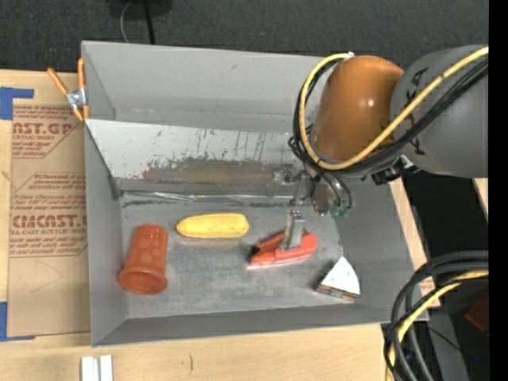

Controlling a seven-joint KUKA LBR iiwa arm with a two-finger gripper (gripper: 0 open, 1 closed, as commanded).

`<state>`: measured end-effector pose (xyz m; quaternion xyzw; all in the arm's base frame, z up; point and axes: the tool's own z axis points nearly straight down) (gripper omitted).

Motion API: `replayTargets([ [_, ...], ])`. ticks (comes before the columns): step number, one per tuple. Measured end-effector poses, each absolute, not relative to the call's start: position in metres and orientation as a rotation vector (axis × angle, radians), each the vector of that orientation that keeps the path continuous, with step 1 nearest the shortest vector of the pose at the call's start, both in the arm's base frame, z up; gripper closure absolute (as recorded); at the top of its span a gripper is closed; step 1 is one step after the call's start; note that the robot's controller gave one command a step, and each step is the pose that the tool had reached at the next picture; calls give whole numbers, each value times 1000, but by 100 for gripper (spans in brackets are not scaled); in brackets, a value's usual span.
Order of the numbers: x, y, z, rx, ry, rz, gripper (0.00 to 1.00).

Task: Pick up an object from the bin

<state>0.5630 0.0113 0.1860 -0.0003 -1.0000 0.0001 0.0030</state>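
My gripper (296, 230) hangs low over the right middle of the bin floor, its fingertip reaching down to a flat red and pink tool-like thing (282, 253) with a dark end on its left. The finger touches or stands just above that thing's upper edge. A white wedge with a brown edge (340, 279) lies to the lower right of the gripper. A yellow oblong thing (212, 226), like a corn cob, lies to the left.
An orange-red ribbed cup (144, 259) lies on its side at the bin's lower left. The arm with its orange cover and yellow cables reaches in from the upper right, above the bin's right wall.
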Motion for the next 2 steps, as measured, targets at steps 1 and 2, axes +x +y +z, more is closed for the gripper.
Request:
replayTargets([
  [1, 565, 11, 190, -1, -3143, 0, 0],
  [2, 564, -5, 168, 102, -3148, -2, 0],
])
